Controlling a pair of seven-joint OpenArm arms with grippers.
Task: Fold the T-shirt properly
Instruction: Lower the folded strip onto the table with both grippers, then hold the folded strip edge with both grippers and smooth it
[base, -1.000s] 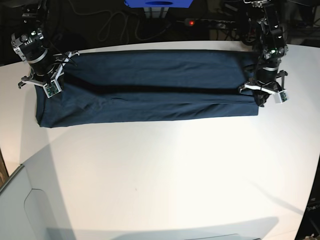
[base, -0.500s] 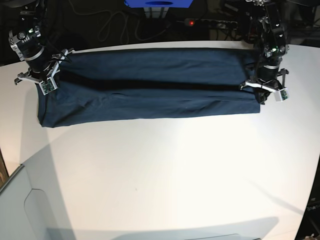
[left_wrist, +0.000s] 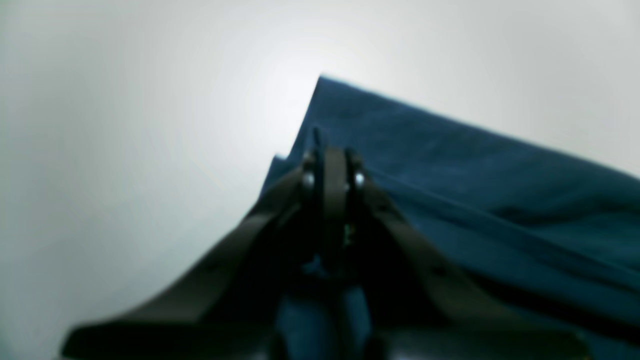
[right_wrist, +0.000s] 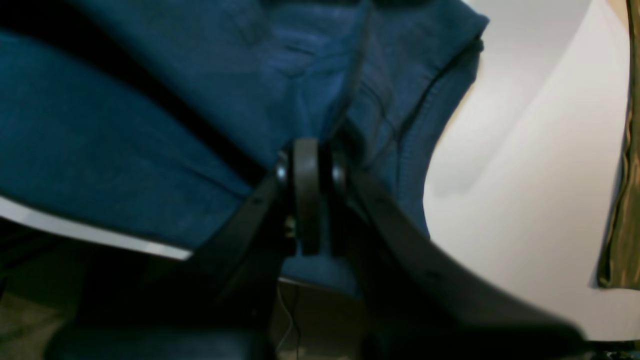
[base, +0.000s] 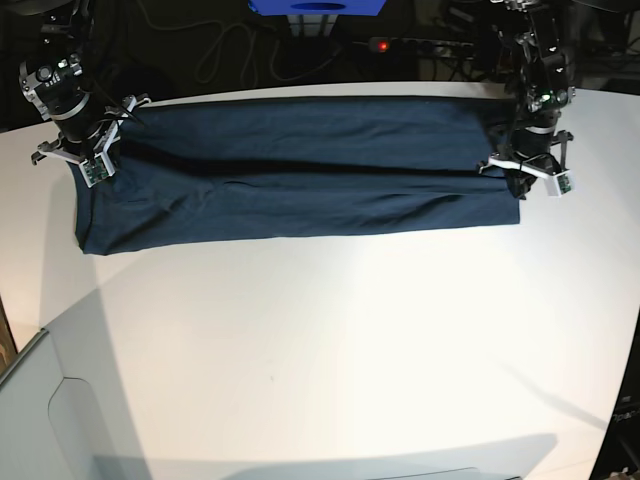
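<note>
T-shirt (base: 300, 180): in the base view it lies as one long dark band across the far part of the white table (base: 330, 350), long axis running side to side, from my right gripper (base: 82, 160) at one short end to my left gripper (base: 528, 178) at the other.
Base view, arms: each of my grippers sits at an opposite end of the T-shirt, so neither is nearer; the cloth spans the whole gap between them, and a dark crease runs lengthwise down its middle.
Left wrist view: my left gripper (left_wrist: 330, 172) has its jaws pressed together on an edge of the T-shirt (left_wrist: 475, 190), which stretches away from the tips to one side and down onto the table (left_wrist: 125, 125); the picture is blurred, so how many layers I pinch I cannot tell.
Right wrist view: my right gripper (right_wrist: 307, 172) is likewise clamped on a bunched fold of the T-shirt (right_wrist: 125, 125), near a stitched hem, with the cloth there held up above the table (right_wrist: 525, 175).
Coming move, my judgement: both ends must travel together, across the long axis, to keep the band square.
</note>
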